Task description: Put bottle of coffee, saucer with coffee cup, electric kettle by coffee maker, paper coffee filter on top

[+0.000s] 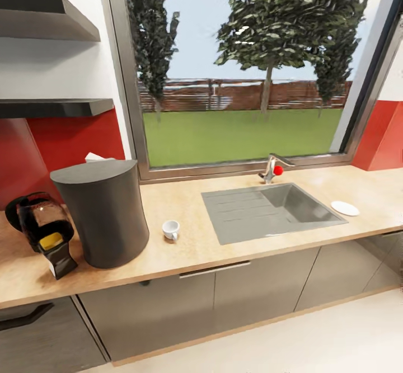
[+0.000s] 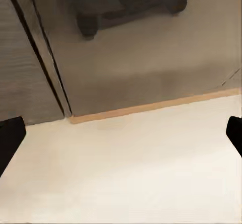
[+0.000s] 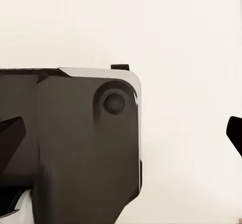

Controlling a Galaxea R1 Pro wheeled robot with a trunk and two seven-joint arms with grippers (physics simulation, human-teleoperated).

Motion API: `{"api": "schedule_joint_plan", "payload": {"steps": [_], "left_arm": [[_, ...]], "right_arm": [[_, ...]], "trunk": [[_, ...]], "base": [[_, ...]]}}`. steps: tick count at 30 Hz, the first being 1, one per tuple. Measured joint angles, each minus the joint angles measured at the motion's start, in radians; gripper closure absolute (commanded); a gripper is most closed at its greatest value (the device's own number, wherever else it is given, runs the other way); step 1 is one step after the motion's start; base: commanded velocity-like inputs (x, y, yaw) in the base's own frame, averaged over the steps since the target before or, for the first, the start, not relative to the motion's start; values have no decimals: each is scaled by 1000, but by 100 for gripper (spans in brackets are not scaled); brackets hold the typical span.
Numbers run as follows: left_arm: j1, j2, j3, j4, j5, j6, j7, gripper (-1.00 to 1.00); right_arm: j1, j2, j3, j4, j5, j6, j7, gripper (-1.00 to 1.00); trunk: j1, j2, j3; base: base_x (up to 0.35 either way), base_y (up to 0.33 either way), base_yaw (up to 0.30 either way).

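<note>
The coffee cup (image 1: 171, 230) stood alone on the kitchen countertop (image 1: 184, 250), left of centre in the head view, just right of the tall dark coffee maker (image 1: 103, 211); the saucer (image 1: 345, 208) lay well apart from it at the right of the frame, beyond the inset sink (image 1: 274, 211); at the far left, a glass carafe (image 1: 43, 230) with a black handle stood beside the coffee maker, something yellow showing through or behind its glass, though whether that was the bottle of coffee could not be told; the kitchen shelf (image 1: 53, 107) ran across the upper left.

The left gripper (image 2: 121, 138) hung with its fingers spread wide and nothing between them, over pale floor (image 2: 126, 173) before a grey cabinet front (image 2: 151, 48); the right gripper (image 3: 121, 138) was likewise released and empty, above a dark part of the robot's own body (image 3: 75, 148).

The likely trouble: the cup is small and light, so a clumsy pinch could tip it or nudge it towards the counter's front edge; the thin saucer, flat on the wood, could slide rather than lift.

The counter was light wood over grey cabinets; behind it were a red and white wall and a large window (image 1: 240, 65) onto lawn, trees and a fence.
</note>
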Motion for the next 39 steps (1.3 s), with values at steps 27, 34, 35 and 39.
{"api": "schedule_joint_plan", "payload": {"steps": [27,34,35,39], "left_arm": [[34,-105,-35,547,-204,77,503,-100],[34,-133,-44,546,-232,77,505,-100],[34,-134,-44,545,-233,77,505,-100],[34,-139,-43,543,-233,77,506,-100]], "right_arm": [[0,-20,0,-52,1,3,0,-100],[0,-38,-30,-52,0,3,2,-100],[0,-39,-44,-52,0,3,2,-100],[0,-40,-81,-51,0,3,5,-100]], "trunk": [[0,-1,0],[0,0,0],[0,0,0],[0,0,0]], "base": [[7,-18,-19],[142,-246,-254],[146,-255,-264],[143,-256,-266]]}}
